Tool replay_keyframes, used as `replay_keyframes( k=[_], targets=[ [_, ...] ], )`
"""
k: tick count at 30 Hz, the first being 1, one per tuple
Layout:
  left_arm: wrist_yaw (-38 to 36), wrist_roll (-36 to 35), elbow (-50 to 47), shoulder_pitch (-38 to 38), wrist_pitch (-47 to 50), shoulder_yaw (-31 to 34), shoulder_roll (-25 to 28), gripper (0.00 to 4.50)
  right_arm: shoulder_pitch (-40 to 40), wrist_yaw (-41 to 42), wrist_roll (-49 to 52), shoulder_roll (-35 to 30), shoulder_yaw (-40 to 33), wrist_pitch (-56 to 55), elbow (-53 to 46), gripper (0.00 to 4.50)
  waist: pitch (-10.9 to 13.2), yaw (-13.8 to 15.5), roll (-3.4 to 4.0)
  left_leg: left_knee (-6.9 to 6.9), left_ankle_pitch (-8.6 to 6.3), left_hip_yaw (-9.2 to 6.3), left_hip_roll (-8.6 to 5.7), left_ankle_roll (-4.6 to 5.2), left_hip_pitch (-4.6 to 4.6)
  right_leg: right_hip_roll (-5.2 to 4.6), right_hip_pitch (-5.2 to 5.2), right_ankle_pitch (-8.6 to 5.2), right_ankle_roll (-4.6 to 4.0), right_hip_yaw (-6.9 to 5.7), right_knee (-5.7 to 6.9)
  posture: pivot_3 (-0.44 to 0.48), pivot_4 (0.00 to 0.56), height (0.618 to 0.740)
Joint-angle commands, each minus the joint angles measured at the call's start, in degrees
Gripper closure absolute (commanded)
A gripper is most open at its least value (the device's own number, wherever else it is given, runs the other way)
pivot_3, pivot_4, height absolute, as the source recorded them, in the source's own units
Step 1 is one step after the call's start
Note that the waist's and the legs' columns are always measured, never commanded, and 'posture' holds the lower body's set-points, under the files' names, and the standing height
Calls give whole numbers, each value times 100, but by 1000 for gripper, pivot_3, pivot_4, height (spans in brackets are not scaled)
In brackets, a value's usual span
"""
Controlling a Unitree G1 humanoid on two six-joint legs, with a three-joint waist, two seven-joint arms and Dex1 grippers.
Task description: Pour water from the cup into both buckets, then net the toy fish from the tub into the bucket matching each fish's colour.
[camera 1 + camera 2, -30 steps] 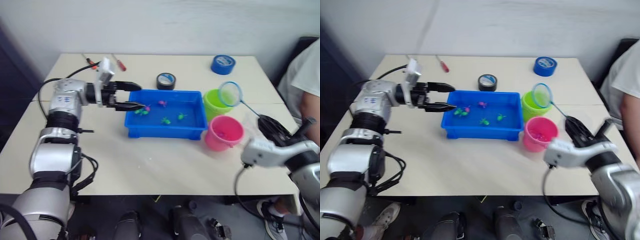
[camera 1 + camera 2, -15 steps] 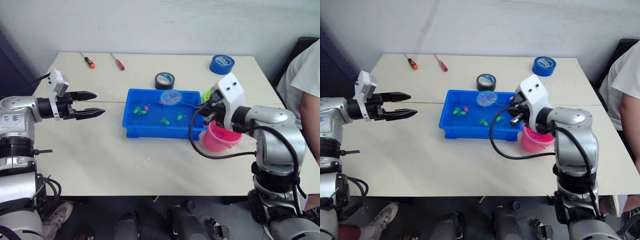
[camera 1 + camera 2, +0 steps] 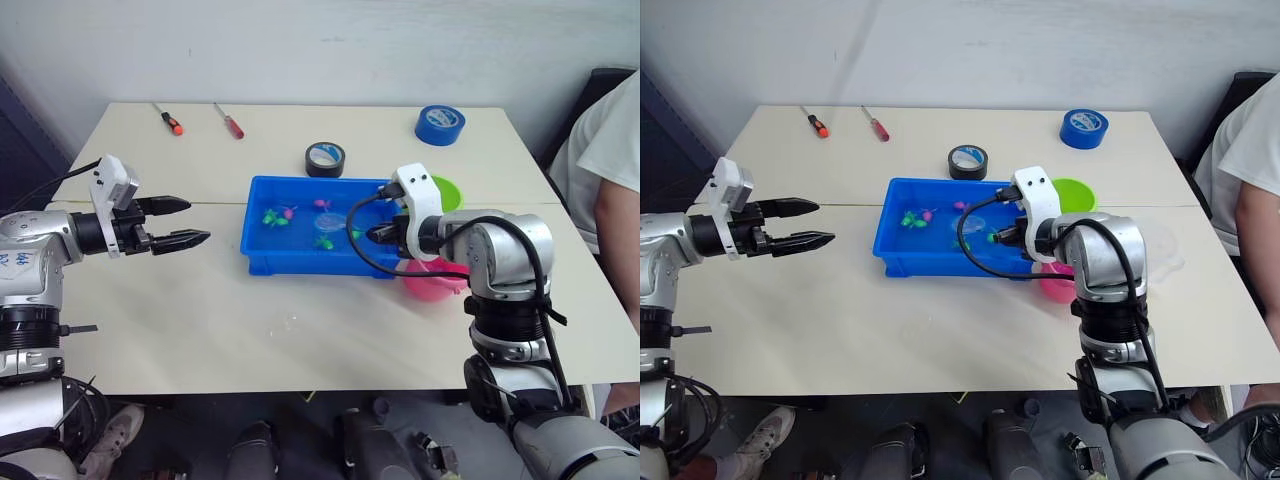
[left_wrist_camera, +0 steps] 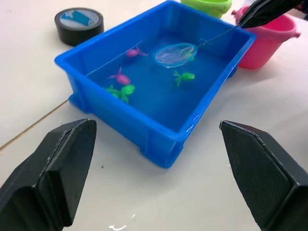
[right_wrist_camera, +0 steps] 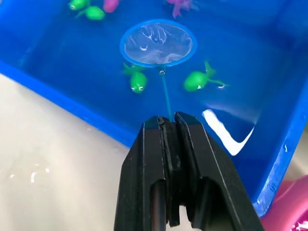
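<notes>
The right hand (image 5: 169, 126) is clenching the net (image 5: 158, 43) by its thin handle, hoop lying flat in the blue tub (image 3: 262, 255) between two green fish (image 5: 197, 80). A shallow scoop may push them away. Pink fish (image 4: 120, 77) are floating farther in. Beside the tub, the pink bucket (image 4: 269, 43) and green bucket (image 3: 446, 190) are waiting; their contents are hidden. Left hand (image 3: 182, 222) is hanging released.

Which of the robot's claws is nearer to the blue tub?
The right. The right claw holds the net over the tub's near right edge, while the left claw hangs open over bare table, off the tub's left side.
</notes>
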Motion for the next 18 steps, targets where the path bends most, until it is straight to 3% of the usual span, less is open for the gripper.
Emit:
replay_keyframes(
  k=[1,18],
  targets=[
    [118,-60,-333,-3,-91,80,75,30,-136,-304,152,25,69,-308,224,4500,0,3,0,0,0,0,-1,0,0,0,0,0,0,0,-1,0,150,734],
    [565,-210,-989,361,92,275,204,30,-704,-1428,431,663,-157,-2558,2417,4500,0,-163,1,-15,2,-1,-2,-2,0,-2,-1,0,1,1,-5,0,150,734]
  ],
)
